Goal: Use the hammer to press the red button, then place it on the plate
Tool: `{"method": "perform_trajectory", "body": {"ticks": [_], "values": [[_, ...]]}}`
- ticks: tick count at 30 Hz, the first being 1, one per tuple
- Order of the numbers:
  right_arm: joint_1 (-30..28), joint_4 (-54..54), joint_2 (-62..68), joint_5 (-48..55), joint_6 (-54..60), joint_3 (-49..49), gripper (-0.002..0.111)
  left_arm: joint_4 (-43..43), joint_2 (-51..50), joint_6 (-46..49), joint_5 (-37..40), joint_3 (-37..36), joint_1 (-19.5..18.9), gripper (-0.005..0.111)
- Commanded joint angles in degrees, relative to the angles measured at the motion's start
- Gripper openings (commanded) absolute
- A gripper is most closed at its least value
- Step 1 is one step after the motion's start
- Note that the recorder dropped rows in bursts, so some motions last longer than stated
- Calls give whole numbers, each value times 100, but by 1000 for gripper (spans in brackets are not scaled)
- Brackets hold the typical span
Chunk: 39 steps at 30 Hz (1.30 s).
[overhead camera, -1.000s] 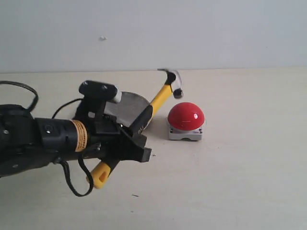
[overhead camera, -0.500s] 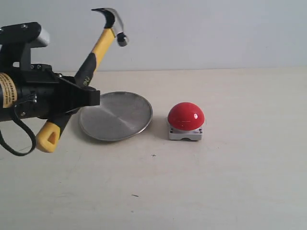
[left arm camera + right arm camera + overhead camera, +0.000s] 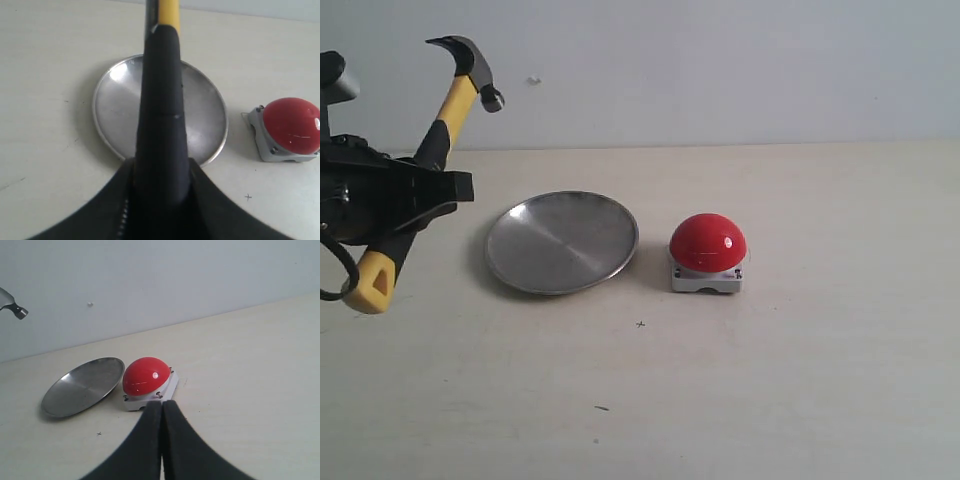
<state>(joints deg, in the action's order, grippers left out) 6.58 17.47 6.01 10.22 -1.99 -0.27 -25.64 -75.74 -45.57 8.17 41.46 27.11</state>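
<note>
Jaws of the left gripper (image 3: 425, 195) are clamped round the black rubbery grip of the hammer (image 3: 442, 132), holding it up off the table (image 3: 800, 380) at the far left of the ext. view, left of the plate (image 3: 562, 242) and well apart from the red button (image 3: 707, 240). Jaws of the right gripper (image 3: 161, 407) are pressed flat together w/ nothing btwn them, high over the table near the button. Hammer slants: dark steel head (image 3: 468, 55) w/ curved claw and round striking face is up top against the wall (image 3: 740, 70). Below it comes a yellow neck, then the black grip, then the yellow looped end (image 3: 368, 283) hanging lowest, to the left. Left wrist view shows the grip as a smooth matte black shaft crossing in front of the plate. Plate is round, shallow, dull silver metal w/ raised rim and soft streaky reflections, lying flat. Just beside it on the right, not touching, sits the button: glossy red dome w/ a small highlight, on a square grey-white base (image 3: 705, 282) w/ tiny screws at the corners. Table is pale beige, matte, w/ a few small dark specks. Wall behind is plain pale grey-white w/ one small mark.
</note>
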Motion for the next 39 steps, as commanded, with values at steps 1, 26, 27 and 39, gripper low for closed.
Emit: {"method": "perform_trajectory", "body": {"ticks": [1, 26, 27, 39], "values": [[10, -7, 12, -4, 38, 27, 0, -31, 120, 35, -335, -35, 245, 0], [10, 13, 12, -4, 38, 27, 0, 5378, 120, 6811, -94, -621, 886, 0], [10, 13, 12, -4, 38, 27, 0, 5381, 120, 6897, 196, -492, 886, 0], [10, 13, 12, -4, 38, 27, 0, 5937, 101, 7086, 350, 387, 886, 0]]}}
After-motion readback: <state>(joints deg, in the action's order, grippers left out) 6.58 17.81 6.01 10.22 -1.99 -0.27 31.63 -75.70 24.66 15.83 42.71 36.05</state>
